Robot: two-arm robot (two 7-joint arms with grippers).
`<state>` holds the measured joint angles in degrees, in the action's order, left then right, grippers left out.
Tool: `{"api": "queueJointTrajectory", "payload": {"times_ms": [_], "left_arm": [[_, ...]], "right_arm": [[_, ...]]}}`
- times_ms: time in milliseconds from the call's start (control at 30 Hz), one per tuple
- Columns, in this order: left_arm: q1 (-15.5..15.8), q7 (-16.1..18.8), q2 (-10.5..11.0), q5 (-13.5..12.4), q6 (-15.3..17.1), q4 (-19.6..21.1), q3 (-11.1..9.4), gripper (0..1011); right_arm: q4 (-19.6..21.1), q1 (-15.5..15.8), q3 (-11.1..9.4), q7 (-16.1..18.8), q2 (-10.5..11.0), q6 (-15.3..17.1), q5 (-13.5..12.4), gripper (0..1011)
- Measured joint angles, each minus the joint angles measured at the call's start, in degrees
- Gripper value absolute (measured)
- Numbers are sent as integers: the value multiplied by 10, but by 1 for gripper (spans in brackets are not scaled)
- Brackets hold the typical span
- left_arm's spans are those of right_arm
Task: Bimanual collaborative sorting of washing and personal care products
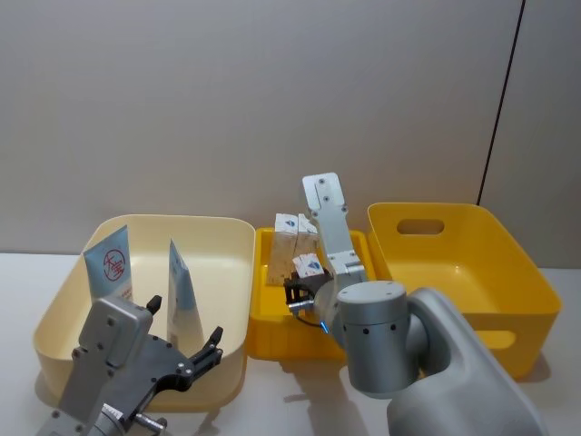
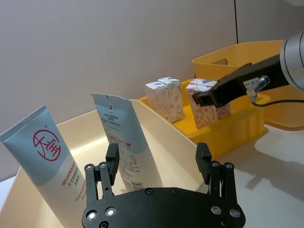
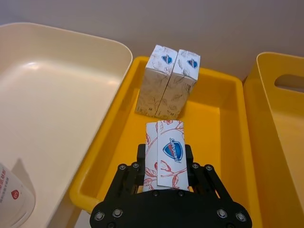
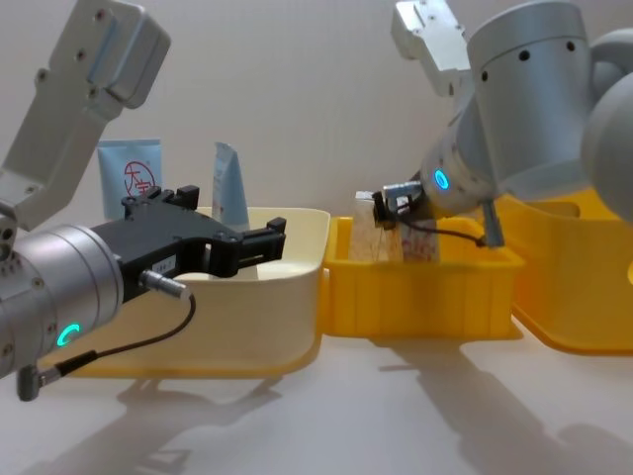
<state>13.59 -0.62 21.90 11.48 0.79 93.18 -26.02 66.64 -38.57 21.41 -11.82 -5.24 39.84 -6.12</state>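
**A:** How did the bins sit on the table [image 1: 14, 272]?

**B:** Three stood in a row. The left bin [image 1: 54, 313] came first, the middle bin [image 1: 261, 338] sat close against its right side, and the right bin [image 1: 513, 277] was just beside that.

**A:** What was in the left one?

**B:** Two tubes stood upright. The left tube [image 1: 110, 269] was toward the far-left corner, and the right tube [image 1: 182, 289] was nearer the bin's middle. The left gripper [image 1: 184, 325] hung over the near rim, in front of the right tube.

**A:** And the middle bin?

**B:** A pair of cartons [image 3: 166, 80] stood side by side, touching, at its back. In front of them, a third carton [image 3: 166, 142] sat between the fingers of the right gripper [image 3: 165, 164], over the bin's middle.
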Motion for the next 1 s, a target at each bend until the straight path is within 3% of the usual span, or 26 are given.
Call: {"api": "queueJointTrajectory", "payload": {"times_ms": [400,1000], "left_arm": [[0,0,0,0,0,0,0,1003],[0,0,0,0,0,0,0,1003]], "right_arm": [[42,8,-3,6,12,-44,9,410],[129,17,-30,-1,45,-129,30,410]]}}
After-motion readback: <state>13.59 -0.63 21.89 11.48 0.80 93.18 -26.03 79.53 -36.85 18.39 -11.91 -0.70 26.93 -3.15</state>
